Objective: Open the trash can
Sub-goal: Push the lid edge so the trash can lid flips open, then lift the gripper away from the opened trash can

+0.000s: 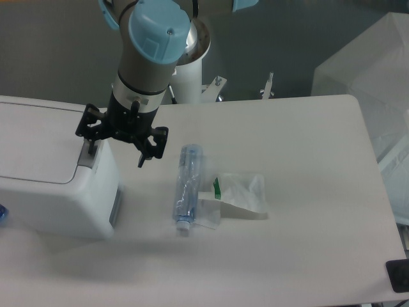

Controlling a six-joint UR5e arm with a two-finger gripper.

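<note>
The trash can (45, 182) is a large white boxy bin at the left of the table, with its flat lid (35, 144) down. A grey latch tab (85, 157) sits at the lid's right edge. My gripper (117, 153) hangs over the can's right end with its black fingers spread open and nothing between them. The left fingertip (91, 146) is right at the latch tab; I cannot tell if it touches. The right fingertip (143, 158) hangs beyond the can's side wall, over the table.
A clear plastic bottle (187, 185) lies on the white table (307, 160) just right of the gripper. A clear plastic bag (239, 192) lies beside it. The arm's white base column (189, 80) stands at the back. A black object (399, 276) is at the bottom right corner.
</note>
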